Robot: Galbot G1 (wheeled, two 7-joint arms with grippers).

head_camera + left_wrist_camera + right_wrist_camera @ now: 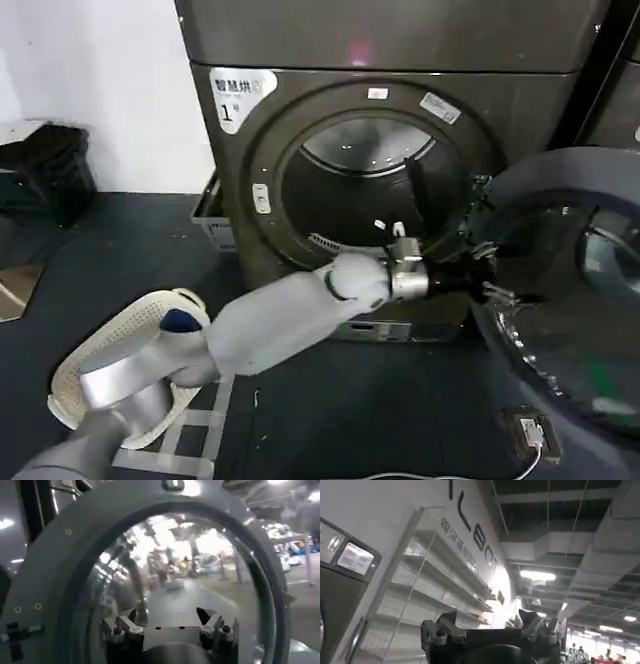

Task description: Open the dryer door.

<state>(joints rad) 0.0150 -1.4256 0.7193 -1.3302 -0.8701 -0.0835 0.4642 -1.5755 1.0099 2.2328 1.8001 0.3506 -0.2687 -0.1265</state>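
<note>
Head view: the big dark grey-bronze front-loading dryer (300, 150), its white label marked "1" (238, 95) at upper left, shows its round drum opening (365, 185) uncovered. The large round dryer door (570, 290), with dark tinted glass centre, stands swung wide to the right of the opening. The left arm reaches across the front, and the left gripper (478, 280) meets the door's near edge; its fingers (116, 629) stand apart against the door's inner rim, clasping nothing visible. The right gripper (490, 627), spread and empty, points toward ceiling and wall shelves (435, 580).
</note>
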